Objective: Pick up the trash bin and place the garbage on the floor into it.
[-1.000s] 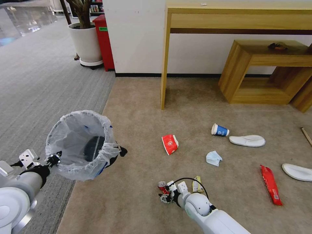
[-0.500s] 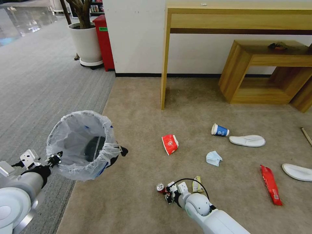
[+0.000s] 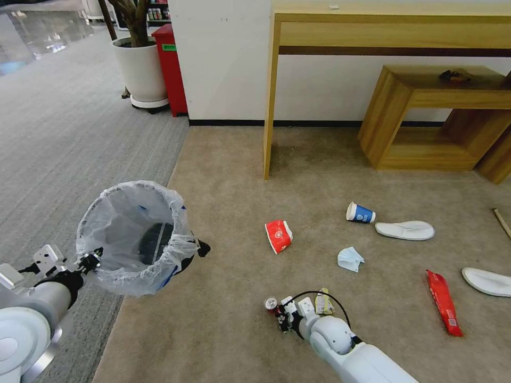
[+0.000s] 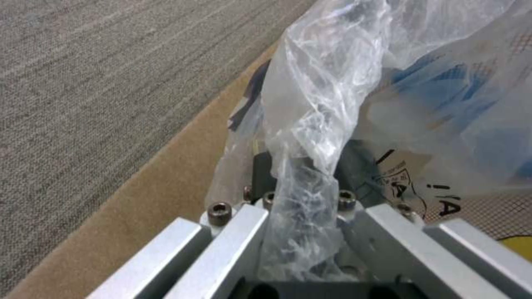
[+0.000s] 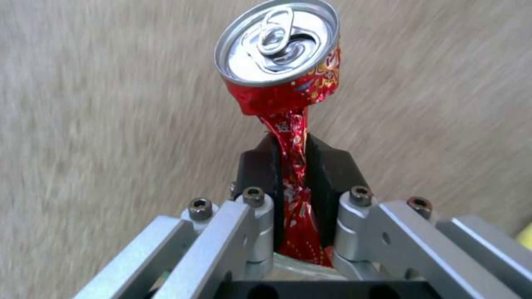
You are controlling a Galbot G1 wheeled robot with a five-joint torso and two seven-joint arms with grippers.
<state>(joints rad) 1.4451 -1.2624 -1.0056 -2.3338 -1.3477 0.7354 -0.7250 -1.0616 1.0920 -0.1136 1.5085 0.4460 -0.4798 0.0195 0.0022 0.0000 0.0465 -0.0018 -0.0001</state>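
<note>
**Right gripper pinches a crushed can; left holds the bin aloft**

The left gripper (image 3: 91, 260) holds the trash bin (image 3: 133, 236) up off the ground at the robot's left, over the seam where the grey striped carpet (image 3: 64, 143) meets the floor (image 3: 234, 175). In the left wrist view its fingers (image 4: 355, 166) are pressed together on the crinkly bag (image 4: 316, 124) folded over the rim (whether they also catch the bin's hard edge under the plastic is hard to tell). The bin's mouth is open, tilted toward the head camera, with a dark shape showing inside it.

The right gripper (image 3: 280, 314) is low, near the beige carpet in front of the robot. Its black fingers (image 5: 260, 174) are clamped on the flattened body of a red drink can (image 5: 280, 62); the can's silver top with its pull tab sticks out beyond the fingertips. Just beside the right wrist lies a small yellow wrapper (image 3: 322, 302).

The rest of the garbage is spread over the floor, well apart from the bin: a red paper cup (image 3: 278, 235) on its side, a blue paper cup (image 3: 360, 213) also tipped over, a pale blue face mask (image 3: 349, 259), a red wrapper (image 3: 444, 302), and two white slippers (image 3: 404, 230), one just beside the blue cup and the other at the right edge. A wooden stick (image 3: 502, 222) shows at the far right.
</note>
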